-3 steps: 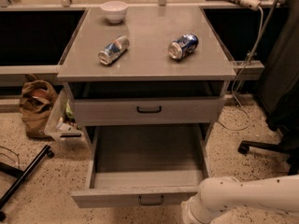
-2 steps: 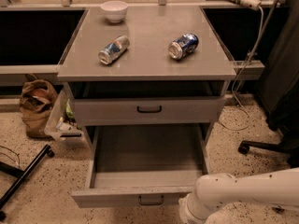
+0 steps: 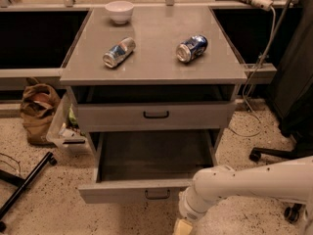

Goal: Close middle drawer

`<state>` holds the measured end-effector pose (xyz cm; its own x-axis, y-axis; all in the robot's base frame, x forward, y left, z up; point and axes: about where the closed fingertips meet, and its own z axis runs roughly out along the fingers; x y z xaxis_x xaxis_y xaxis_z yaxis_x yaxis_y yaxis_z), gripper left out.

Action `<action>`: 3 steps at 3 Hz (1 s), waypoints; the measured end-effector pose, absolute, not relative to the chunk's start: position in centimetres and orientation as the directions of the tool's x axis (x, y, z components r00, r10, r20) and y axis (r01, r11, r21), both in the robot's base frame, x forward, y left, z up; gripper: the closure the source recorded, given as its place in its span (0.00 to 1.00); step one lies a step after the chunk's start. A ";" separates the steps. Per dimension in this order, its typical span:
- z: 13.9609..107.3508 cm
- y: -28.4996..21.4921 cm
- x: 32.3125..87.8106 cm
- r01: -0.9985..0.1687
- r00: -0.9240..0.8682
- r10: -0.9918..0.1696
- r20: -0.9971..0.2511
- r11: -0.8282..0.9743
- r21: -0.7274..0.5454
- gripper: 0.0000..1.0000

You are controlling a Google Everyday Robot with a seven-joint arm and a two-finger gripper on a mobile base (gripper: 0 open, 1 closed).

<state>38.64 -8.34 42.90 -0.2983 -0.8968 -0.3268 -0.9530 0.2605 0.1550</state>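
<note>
Just above-left of your gripper (image 3: 185, 226), the middle drawer (image 3: 122, 192) stands pulled well out: shallow, plain grey, dark bar handle centred. The gripper possibly touches its front; jaws apart or together, you cannot tell.

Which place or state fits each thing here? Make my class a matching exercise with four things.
Things:
1 white bowl
2 brown bag
3 middle drawer
4 claw

Places or states:
A pulled out
B at the picture's bottom edge, in front of the drawer
C on the floor
D at the back of the cabinet top

Pairs: 1-D, 2-C, 3-A, 4-B
</note>
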 end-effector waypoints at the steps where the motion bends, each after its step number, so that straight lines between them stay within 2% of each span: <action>1: 42.9 -8.3 38.7 -0.953 -0.298 -0.897 -0.328 0.260 0.154 0.00; 3: 43.0 -4.2 44.2 -0.980 -0.200 -0.904 -0.377 0.178 0.094 0.00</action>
